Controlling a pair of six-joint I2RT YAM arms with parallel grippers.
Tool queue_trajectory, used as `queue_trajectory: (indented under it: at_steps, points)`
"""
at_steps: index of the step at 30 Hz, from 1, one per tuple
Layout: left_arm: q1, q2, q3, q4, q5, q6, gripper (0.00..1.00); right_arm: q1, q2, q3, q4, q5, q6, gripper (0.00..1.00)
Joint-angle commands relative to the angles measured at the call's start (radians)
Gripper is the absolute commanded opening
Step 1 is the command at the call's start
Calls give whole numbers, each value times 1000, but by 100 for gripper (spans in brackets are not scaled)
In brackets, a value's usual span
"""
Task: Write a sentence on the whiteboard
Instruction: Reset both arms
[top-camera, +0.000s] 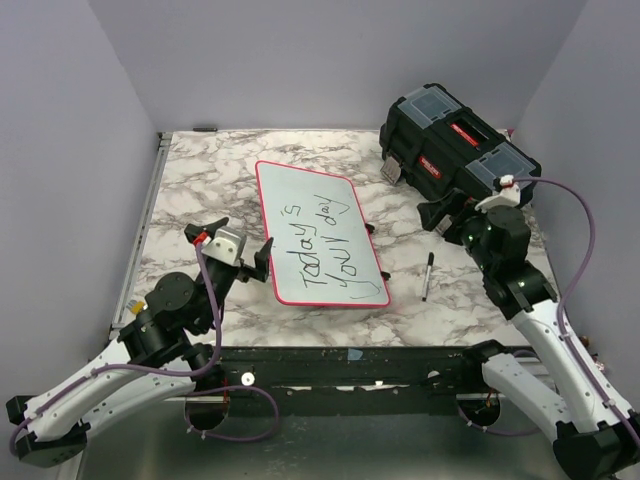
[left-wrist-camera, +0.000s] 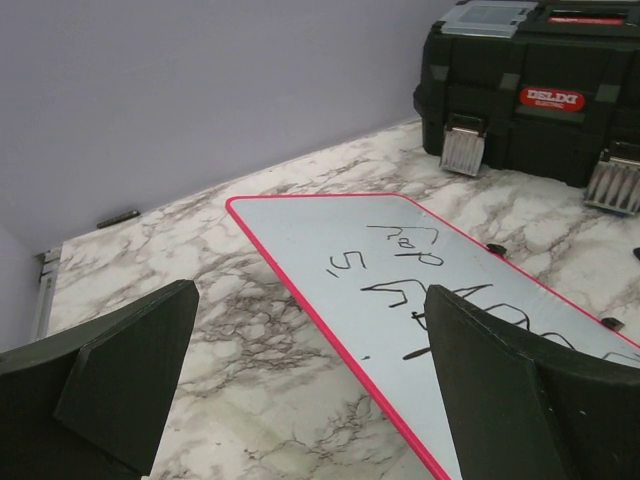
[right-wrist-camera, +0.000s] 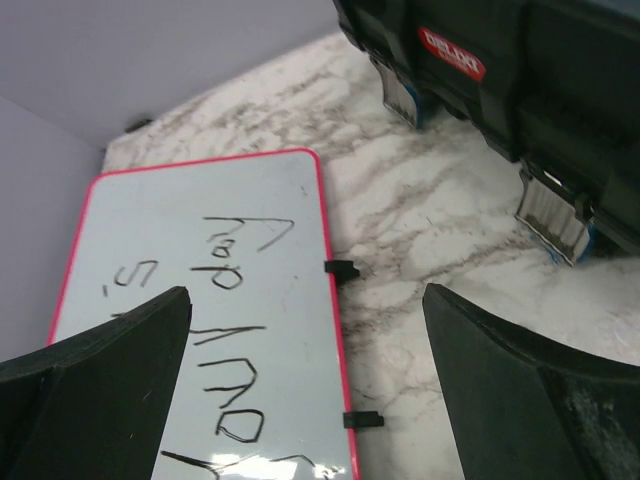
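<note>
Since the sentence (top-camera: 326, 243) looks complete on the whiteboard (top-camera: 300, 190), mid-table, you appear finished: left gripper (left-wrist-camera: 310, 305) and right gripper (right-wrist-camera: 305, 305) gape empty, pen (top-camera: 428, 276) lying at the board's four o'clock. Next, withdraw clear.

The whiteboard (top-camera: 290, 205), a flat white rectangle with a thin red-pink rim and rounded corners, lies at the centre of the top view, skewed so its long side runs toward lower right, bearing the sentence (top-camera: 330, 245) "Today's your day" in two black handwritten lines.
</note>
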Motion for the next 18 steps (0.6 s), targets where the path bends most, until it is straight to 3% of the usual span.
queue_trajectory:
  at_steps: [1, 7, 18]
  points:
    - [35, -2, -5, 52, -127, -30, 99, -7, -43, 113, -6, -54, -31, 100]
    - [65, -27, -23, 89, -150, -32, 98, -7, -95, 173, 49, -49, -19, 100]
    - [95, -106, -57, 148, -213, -21, 98, -7, -171, 110, 170, -29, 53, 100]
